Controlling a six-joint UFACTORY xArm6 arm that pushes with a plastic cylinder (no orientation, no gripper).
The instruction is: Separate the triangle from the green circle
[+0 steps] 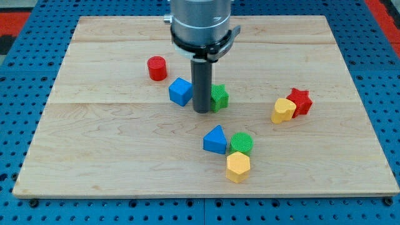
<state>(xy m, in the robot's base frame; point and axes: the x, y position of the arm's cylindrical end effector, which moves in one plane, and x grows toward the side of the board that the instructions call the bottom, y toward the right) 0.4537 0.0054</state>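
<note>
My tip [202, 110] rests between a blue cube [180, 91] and green block [219, 97], at 12 o'clock from the blue triangle [215, 140], which touches the green circle [242, 143] on the desk [94, 156]; no gripper fitted.

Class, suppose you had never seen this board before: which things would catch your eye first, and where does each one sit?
The big grey arm at the view's top centre dominates, its dark rod ending at my tip, between a blue cube and a green block. Below it, a tight cluster stands out: the blue triangle touching the green circle, with a yellow hexagon just beneath.
</note>
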